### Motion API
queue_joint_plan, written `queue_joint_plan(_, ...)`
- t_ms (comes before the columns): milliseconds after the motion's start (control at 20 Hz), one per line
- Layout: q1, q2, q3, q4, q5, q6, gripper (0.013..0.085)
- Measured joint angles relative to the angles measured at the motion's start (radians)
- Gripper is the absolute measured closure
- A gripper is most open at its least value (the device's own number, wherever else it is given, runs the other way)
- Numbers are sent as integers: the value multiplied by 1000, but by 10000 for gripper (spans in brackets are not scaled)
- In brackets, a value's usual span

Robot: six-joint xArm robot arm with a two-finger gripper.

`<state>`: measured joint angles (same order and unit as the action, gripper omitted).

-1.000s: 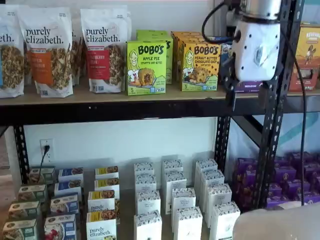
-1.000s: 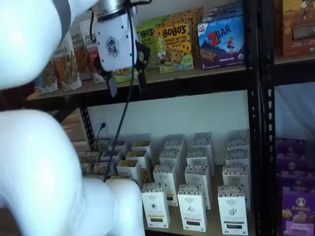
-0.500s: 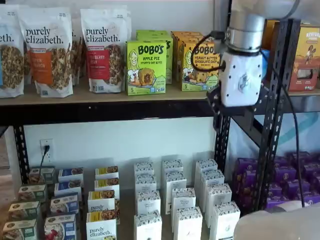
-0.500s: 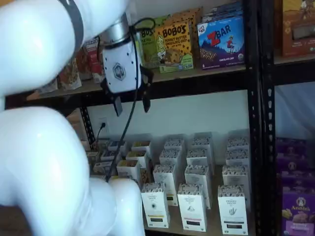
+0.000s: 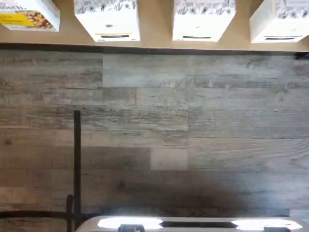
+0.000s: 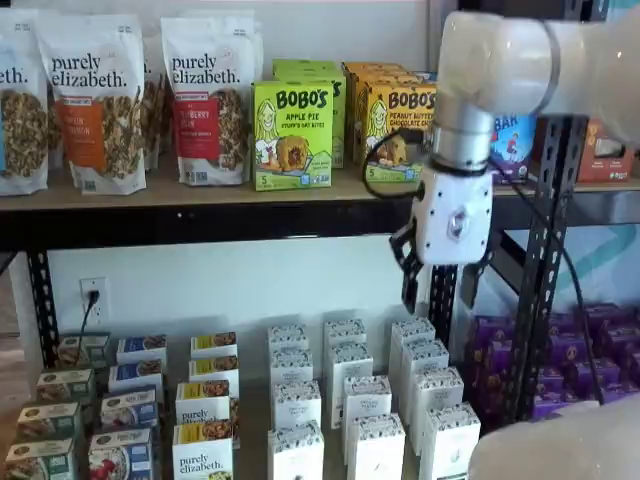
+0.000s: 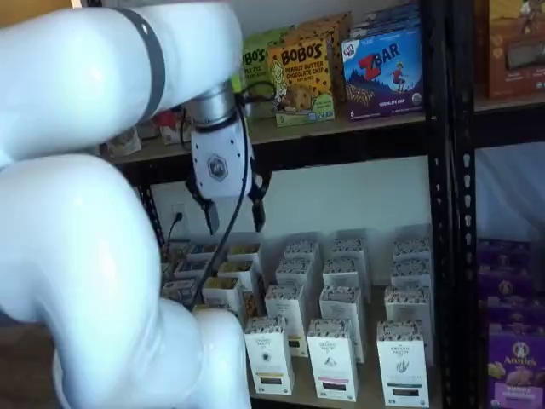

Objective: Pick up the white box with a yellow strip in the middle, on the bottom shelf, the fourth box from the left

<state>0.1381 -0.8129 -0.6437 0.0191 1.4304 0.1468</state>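
- Yellow-banded "purely elizabeth" boxes (image 6: 203, 440) stand toward the left of the bottom shelf (image 6: 252, 410). They are only neighbours of the target.
- Just to their right stands the white box (image 6: 296, 452), at the front of its row, upright and untouched. In a shelf view its yellowish strip shows on the front face (image 7: 269, 358). The wrist view shows what looks like the same carton (image 5: 107, 19) at the board's edge, with the wood floor (image 5: 154, 135) filling most of the picture.
- Further right stand more rows of lookalike white cartons (image 6: 375, 445), close beside the target's row.
- Right again, and higher, hangs the gripper (image 6: 440, 292), seen in both shelf views (image 7: 234, 217). A second ago it was level with the goods on the upper shelf (image 6: 200, 215). It has since dropped below that shelf's black rail and drifted over toward the white rows. Its black fingers are spread with a clear gap, and nothing is between them.
- My reading is that the approach is underway and the grasp has not begun. The fingers are well above the cartons and off to one side of the target's row, so more descent and a sideways shift remain. The main risk is settling on a lookalike carton.
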Motion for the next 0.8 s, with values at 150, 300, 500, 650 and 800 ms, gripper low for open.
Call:
queue_joint_plan(150, 21, 21, 50, 0, -68, 20, 130)
queue_joint_plan(300, 41, 45, 98, 2, -138, 38, 130)
queue_joint_plan(500, 72, 76, 157, -3, -243, 70, 130)
queue_joint_plan(650, 98, 114, 196, -5, -327, 96, 130)
queue_joint_plan(800, 118, 173, 213, 5, -383, 110, 130)
